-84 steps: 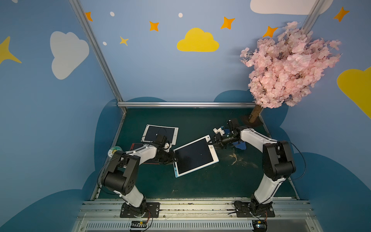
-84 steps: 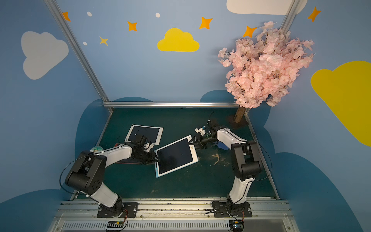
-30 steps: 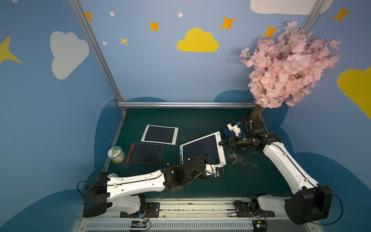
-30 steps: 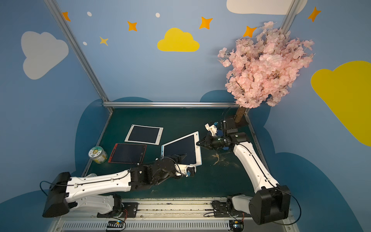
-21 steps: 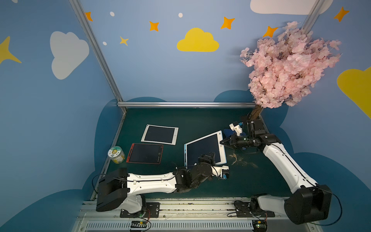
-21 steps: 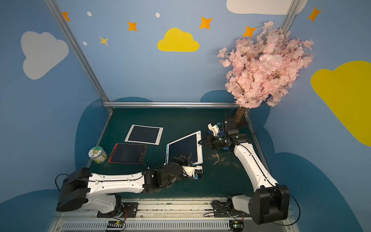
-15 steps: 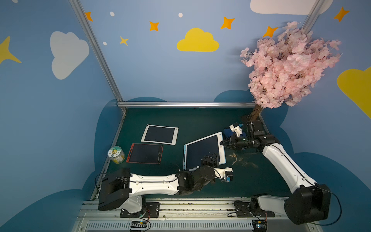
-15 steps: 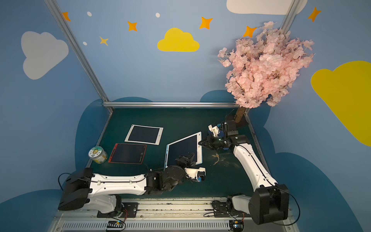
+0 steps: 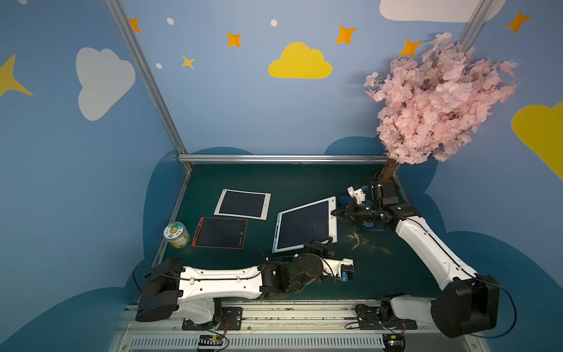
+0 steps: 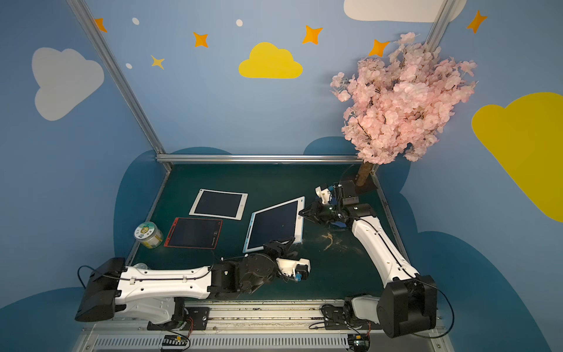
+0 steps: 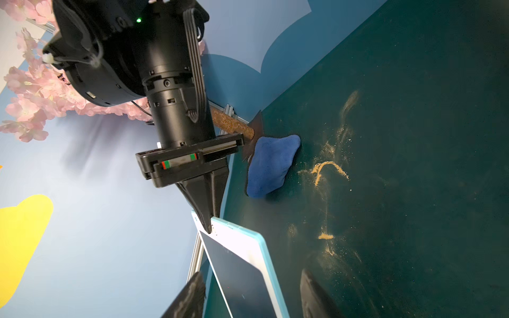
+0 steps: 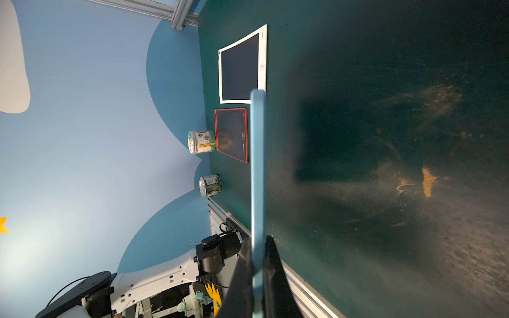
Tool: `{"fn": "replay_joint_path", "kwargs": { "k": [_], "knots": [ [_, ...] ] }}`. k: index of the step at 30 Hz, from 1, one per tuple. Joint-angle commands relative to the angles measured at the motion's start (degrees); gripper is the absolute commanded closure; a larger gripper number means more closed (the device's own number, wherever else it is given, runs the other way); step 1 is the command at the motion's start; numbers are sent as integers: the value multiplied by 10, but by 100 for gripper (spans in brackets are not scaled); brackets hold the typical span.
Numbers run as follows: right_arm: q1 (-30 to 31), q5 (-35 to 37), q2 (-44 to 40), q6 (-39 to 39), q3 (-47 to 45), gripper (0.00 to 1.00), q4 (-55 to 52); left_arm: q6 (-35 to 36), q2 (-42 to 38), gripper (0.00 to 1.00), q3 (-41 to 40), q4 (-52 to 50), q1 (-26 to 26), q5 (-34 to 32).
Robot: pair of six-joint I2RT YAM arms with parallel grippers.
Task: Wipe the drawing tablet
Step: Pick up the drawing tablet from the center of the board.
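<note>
**Blue-framed tablet held up, text unreadable**

Frame logos and jar labels are too small to read. Count: three tablets, two jars, one cloth. The right gripper (image 9: 334, 213) is clamped on the right-hand edge of the blue-framed drawing tablet (image 9: 304, 224), which is tilted up off the green mat (image 9: 274, 179) (shadow beneath it). The left gripper (image 9: 320, 243) sits at the tablet's near corner, jaws apart, grasping nothing. The white-framed tablet (image 9: 242, 203) and red-framed tablet (image 9: 220, 232) lie flat. The jar (image 9: 176, 235) and second jar (image 12: 210, 185) stand at the mat's left edge. The blue cloth (image 11: 271, 165) lies behind the right gripper.
</note>
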Motion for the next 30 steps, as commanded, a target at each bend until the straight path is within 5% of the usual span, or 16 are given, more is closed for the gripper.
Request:
{"fn": "replay_joint_path", "kwargs": {
  "k": [1, 17, 24, 28, 29, 30],
  "knots": [
    [5, -21, -21, 32, -7, 100, 40, -16, 11, 45, 8, -14, 4, 4],
    [10, -47, -38, 65, -33, 100, 60, 41, 90, 55, 32, 85, 23, -102],
    [12, -56, -39, 77, -55, 100, 83, 41, 95, 97, 47, 87, 29, -118],
    [10, -63, -36, 78, -54, 100, 89, 26, 91, 98, 55, 54, 32, -112],
    [9, -67, -35, 76, -51, 96, 91, 20, 88, 98, 59, 39, 32, -109],
    [5, -69, -33, 72, -44, 73, 86, 14, 87, 98, 61, 28, 34, -108]
  ]
}}
